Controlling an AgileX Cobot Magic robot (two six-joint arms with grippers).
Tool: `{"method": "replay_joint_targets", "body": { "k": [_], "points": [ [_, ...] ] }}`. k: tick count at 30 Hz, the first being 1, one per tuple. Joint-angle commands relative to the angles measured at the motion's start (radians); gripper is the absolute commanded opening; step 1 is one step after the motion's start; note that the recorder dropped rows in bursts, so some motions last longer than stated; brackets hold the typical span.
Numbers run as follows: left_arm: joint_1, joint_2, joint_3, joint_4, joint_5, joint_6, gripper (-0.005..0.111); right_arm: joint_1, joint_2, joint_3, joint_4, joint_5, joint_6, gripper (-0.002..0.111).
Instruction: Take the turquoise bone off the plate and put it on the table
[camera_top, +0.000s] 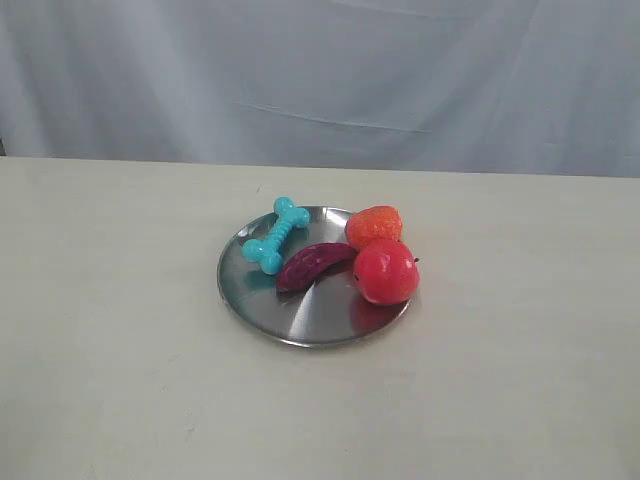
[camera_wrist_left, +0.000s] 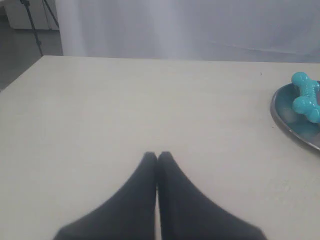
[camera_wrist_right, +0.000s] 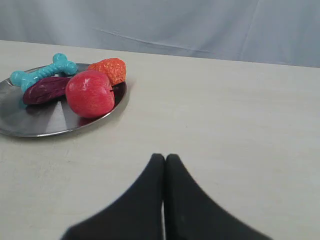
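The turquoise bone (camera_top: 276, 236) lies on the far left part of the round silver plate (camera_top: 310, 318), one knob over the rim. It also shows in the left wrist view as the bone (camera_wrist_left: 306, 97) on the plate's edge (camera_wrist_left: 292, 135), and in the right wrist view as the bone (camera_wrist_right: 42, 71) behind the plate's bare metal (camera_wrist_right: 40, 122). My left gripper (camera_wrist_left: 157, 156) is shut, empty, over the bare table (camera_top: 120, 330), well apart from the plate. My right gripper (camera_wrist_right: 164, 158) is shut and empty too, short of the plate. Neither gripper shows in the exterior view.
On the plate with the bone lie a dark purple oblong vegetable toy (camera_top: 313, 264), touching the bone's near knob, a red apple (camera_top: 385, 271) and an orange strawberry-like toy (camera_top: 374, 225). A grey cloth backdrop (camera_top: 320, 70) hangs behind the table's far edge.
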Motion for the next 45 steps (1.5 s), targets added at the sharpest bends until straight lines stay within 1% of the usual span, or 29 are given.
{"method": "replay_joint_targets", "body": {
  "k": [1,8,16,21,23,25,28,31,32,33,34,37,38,39,41,43,45],
  "points": [
    [-0.008,-0.001,0.003,-0.001,-0.005,-0.004,0.0,0.003,-0.006,0.004,-0.004,-0.005,0.003,0.0],
    [-0.008,-0.001,0.003,-0.001,-0.005,-0.004,0.0,0.003,-0.006,0.004,-0.017,-0.075,-0.005,0.0],
    [-0.008,-0.001,0.003,-0.001,-0.005,-0.004,0.0,0.003,-0.006,0.004,-0.017,-0.4,-0.005,0.0],
    [-0.008,-0.001,0.003,-0.001,-0.005,-0.004,0.0,0.003,-0.006,0.004,-0.015,-0.554,0.008,0.0],
    [-0.008,-0.001,0.003,-0.001,-0.005,-0.004,0.0,0.003,-0.006,0.004,0.003,-0.64,0.077,0.0],
    [-0.008,-0.001,0.003,-0.001,-0.005,-0.004,0.0,0.003,-0.006,0.004,0.043,-0.731,0.235,0.0],
    [-0.008,-0.001,0.003,-0.001,-0.005,-0.004,0.0,0.003,-0.006,0.004,0.087,-0.858,0.527,0.0],
    [-0.008,-0.001,0.003,-0.001,-0.005,-0.004,0.0,0.003,-0.006,0.004,0.09,-0.909,0.784,0.0],
    [-0.008,-0.001,0.003,-0.001,-0.005,-0.004,0.0,0.003,-0.006,0.004,0.09,-0.929,0.848,0.0],
    [-0.008,-0.001,0.003,-0.001,-0.005,-0.004,0.0,0.003,-0.006,0.004,0.081,-0.94,0.867,0.0],
    [-0.008,-0.001,0.003,-0.001,-0.005,-0.004,0.0,0.003,-0.006,0.004,0.031,-0.945,0.859,0.0],
    [-0.008,-0.001,0.003,-0.001,-0.005,-0.004,0.0,0.003,-0.006,-0.068,-0.132,-0.927,0.84,0.0],
    [-0.008,-0.001,0.003,-0.001,-0.005,-0.004,0.0,0.003,0.009,-0.106,-0.146,-0.893,0.854,0.0],
    [-0.008,-0.001,0.003,-0.001,-0.005,-0.004,0.0,0.003,0.028,-0.153,-0.138,-0.845,0.866,0.0],
    [-0.008,-0.001,0.003,-0.001,-0.005,-0.004,0.0,0.003,0.096,-0.271,-0.102,-0.669,0.866,0.0],
    [-0.008,-0.001,0.003,-0.001,-0.005,-0.004,0.0,0.003,0.19,-0.389,-0.121,-0.517,0.86,0.0],
    [-0.008,-0.001,0.003,-0.001,-0.005,-0.004,0.0,0.004,0.301,-0.506,-0.151,-0.412,0.86,0.0]
  ]
}}
